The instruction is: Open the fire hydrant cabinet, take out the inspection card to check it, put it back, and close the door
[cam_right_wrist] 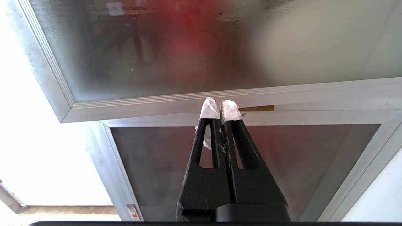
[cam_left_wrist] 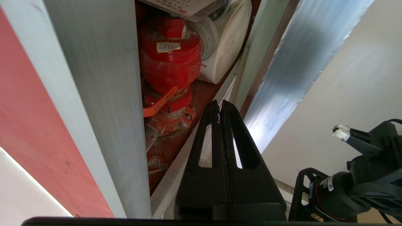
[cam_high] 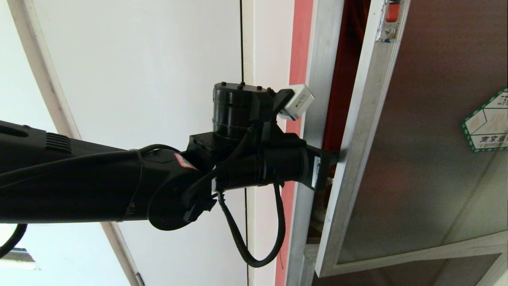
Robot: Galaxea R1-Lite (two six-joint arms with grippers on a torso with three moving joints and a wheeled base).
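Note:
The fire hydrant cabinet (cam_high: 317, 79) stands with its door (cam_high: 436, 139) ajar; the tinted glass carries a green-bordered sticker (cam_high: 488, 123) and a red latch (cam_high: 393, 12). My left gripper (cam_high: 336, 155) reaches from the left into the gap behind the door's edge. In the left wrist view the left gripper (cam_left_wrist: 219, 105) is shut and empty, between the cabinet frame (cam_left_wrist: 103, 94) and the door edge (cam_left_wrist: 298, 62). Beyond it sit the red valve (cam_left_wrist: 169, 62), the rolled white hose (cam_left_wrist: 229, 40) and the inspection card's lower edge (cam_left_wrist: 185, 6). My right gripper (cam_right_wrist: 220, 108) is shut, parked below the door's bottom rail (cam_right_wrist: 220, 97).
A plain white wall panel (cam_high: 158, 59) and a red strip (cam_high: 299, 47) lie left of the cabinet. A smaller dark glass door (cam_right_wrist: 282, 157) sits under the open one. The right gripper's taped tips (cam_left_wrist: 340, 131) show low beside the door.

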